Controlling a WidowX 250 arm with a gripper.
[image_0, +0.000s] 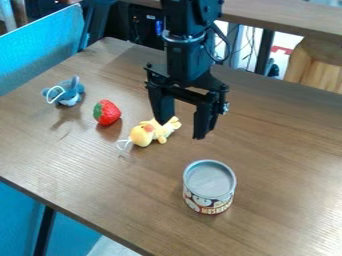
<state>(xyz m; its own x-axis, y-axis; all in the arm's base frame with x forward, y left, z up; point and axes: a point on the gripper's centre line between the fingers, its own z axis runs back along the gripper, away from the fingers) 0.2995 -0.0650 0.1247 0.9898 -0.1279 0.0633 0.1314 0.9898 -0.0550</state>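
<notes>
On the brown wood-grain table (294, 150), your biggest risk is the rigid grey-topped tin can with a printed label (209, 187): if you swing the gripper low toward the front, it could catch the rim and tip the can. Next comes the soft yellow plush toy with an orange beak (145, 134), lying nearest the gripper; a descent off its centre could pin it or nudge it aside, and its loose white loop (thin enough to overlook) might snag. The grey-blue plush toy with a white cord (69, 95) sits near the table's far-left edge in view, so a sideways knock could send it over. Smallest, the red strawberry with a green top (107, 113) could roll if you brush it, because its sides are rounded. As for your end effector, the black two-finger gripper (182, 130) hangs with its fingers spread wide and nothing held between them; one finger overlaps the yellow toy's outline from this angle, and you cannot tell whether they touch.
</notes>
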